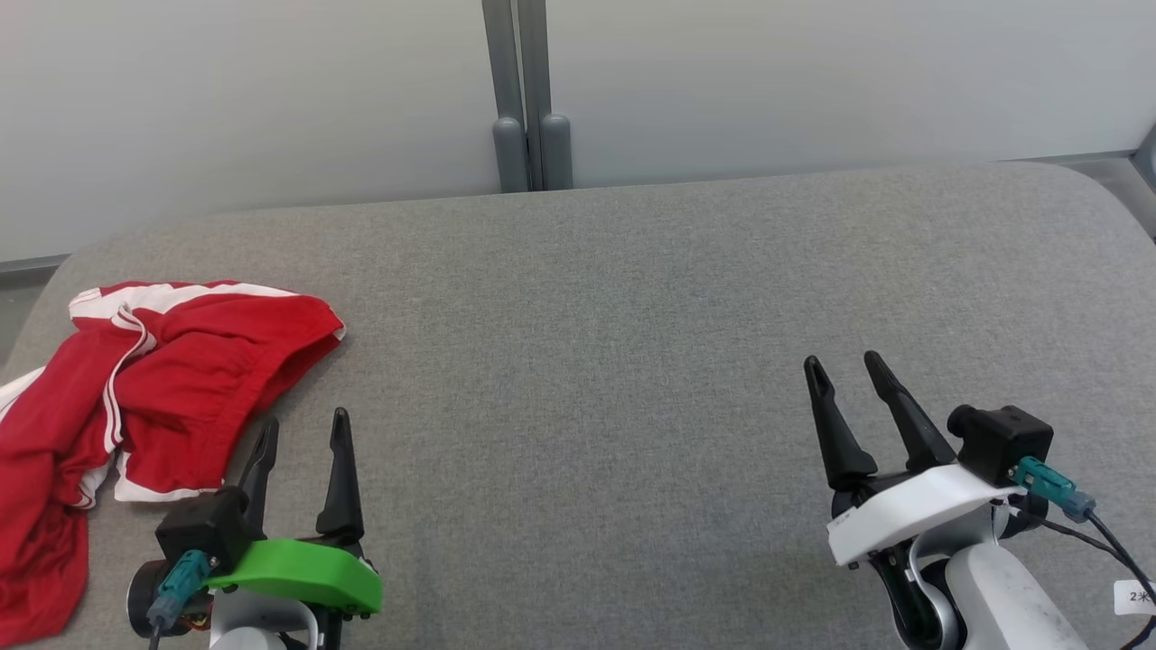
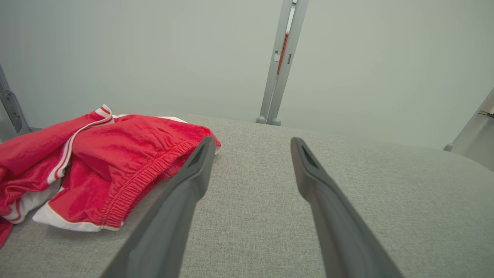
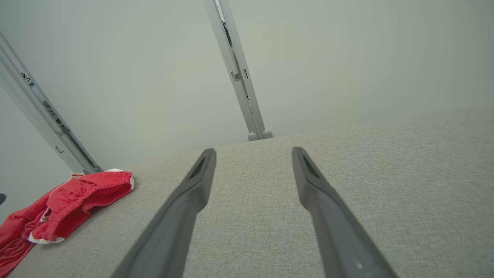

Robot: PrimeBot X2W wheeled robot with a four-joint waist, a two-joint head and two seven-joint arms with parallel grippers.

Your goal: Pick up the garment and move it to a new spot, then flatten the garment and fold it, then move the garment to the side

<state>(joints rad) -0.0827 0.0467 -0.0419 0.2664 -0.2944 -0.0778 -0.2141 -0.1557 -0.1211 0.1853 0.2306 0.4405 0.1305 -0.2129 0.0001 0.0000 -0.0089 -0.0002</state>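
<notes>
The red garment (image 1: 181,361) is running off the head view's left and bottom edges, so its full outline is not showing. In the left wrist view, one finger of the left gripper (image 2: 251,142) is covering part of the waistband. A white tag (image 1: 1140,596) is being cut by the right edge, its print unreadable.

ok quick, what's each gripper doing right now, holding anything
Left gripper: open, holding nothing; the red shorts lie just beside it.
Right gripper: open, holding nothing.
</notes>
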